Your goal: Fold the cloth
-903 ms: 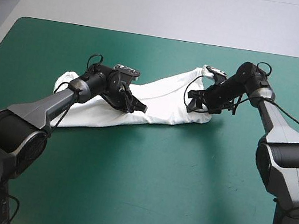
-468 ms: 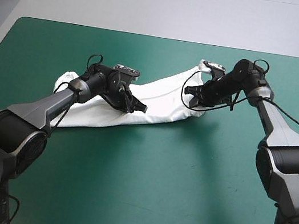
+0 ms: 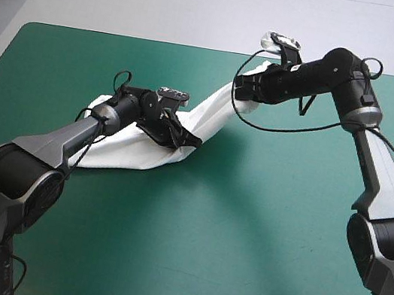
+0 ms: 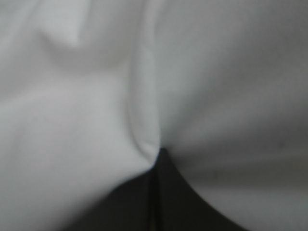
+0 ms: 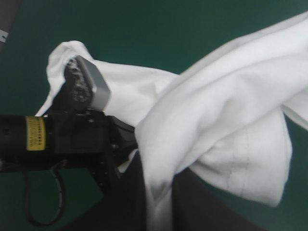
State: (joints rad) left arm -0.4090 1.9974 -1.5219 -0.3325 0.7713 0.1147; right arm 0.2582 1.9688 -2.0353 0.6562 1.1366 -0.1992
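In the high view the T-shirt (image 3: 215, 109) stretches as a white band from the frame's left middle to its upper centre. Its lower end lies on the worktop (image 3: 243, 232), which is bare teal-green across the front and right. The left tool (image 3: 183, 139) sits low, clamped on the cloth. The right tool (image 3: 239, 90) is raised near the far edge and grips the upper end.

In the left wrist view the black fingers (image 4: 178, 202) meet in an arch, pinching a white fold.

In the right wrist view the cloth passes between nearly closed fingers (image 5: 192, 207), with the left tool (image 5: 122, 139) beyond.
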